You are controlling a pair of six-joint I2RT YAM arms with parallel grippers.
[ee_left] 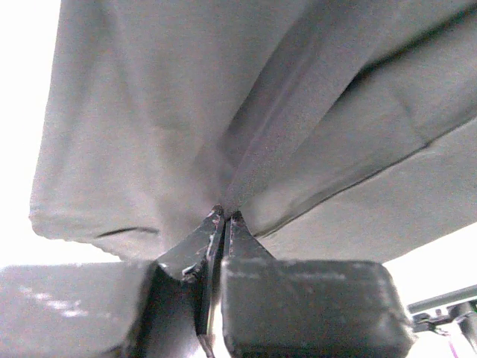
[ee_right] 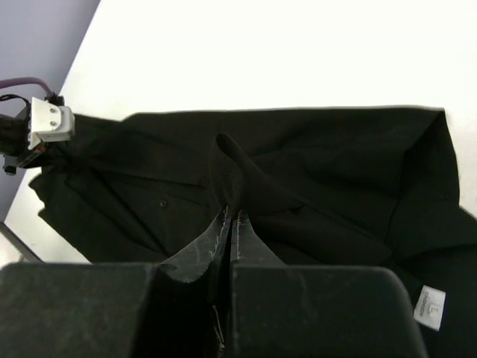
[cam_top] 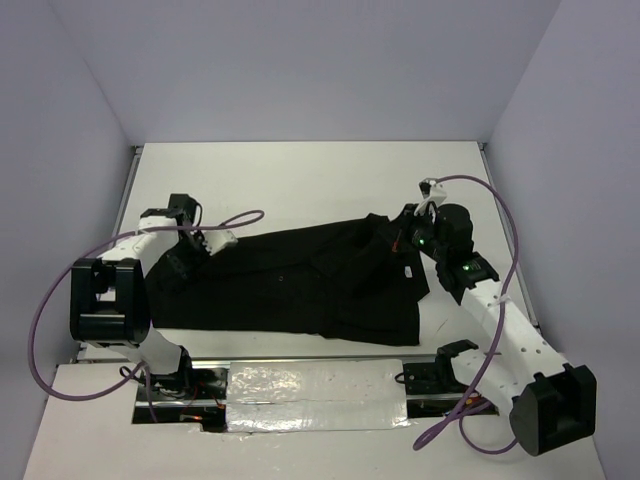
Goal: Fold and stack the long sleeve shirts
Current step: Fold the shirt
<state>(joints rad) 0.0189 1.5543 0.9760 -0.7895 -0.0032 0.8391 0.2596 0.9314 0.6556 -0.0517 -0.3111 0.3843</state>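
Note:
One black long sleeve shirt (cam_top: 300,285) lies crumpled across the middle of the white table (cam_top: 300,180), stretching left to right. My left gripper (cam_top: 207,240) sits at its left end. In the left wrist view its jaws (ee_left: 225,214) are pinched together on a fold of the cloth (ee_left: 223,97), which looks grey there. My right gripper (cam_top: 405,237) is at the shirt's right end. Its jaws (ee_right: 232,216) are shut on a raised ridge of black fabric (ee_right: 335,164). A small white neck label (ee_right: 431,306) shows near the right gripper.
Pale walls enclose the table on the left, back and right. A shiny foil strip (cam_top: 310,385) runs between the arm bases at the near edge. Purple cables (cam_top: 500,215) loop off both arms. Bare white table lies behind the shirt.

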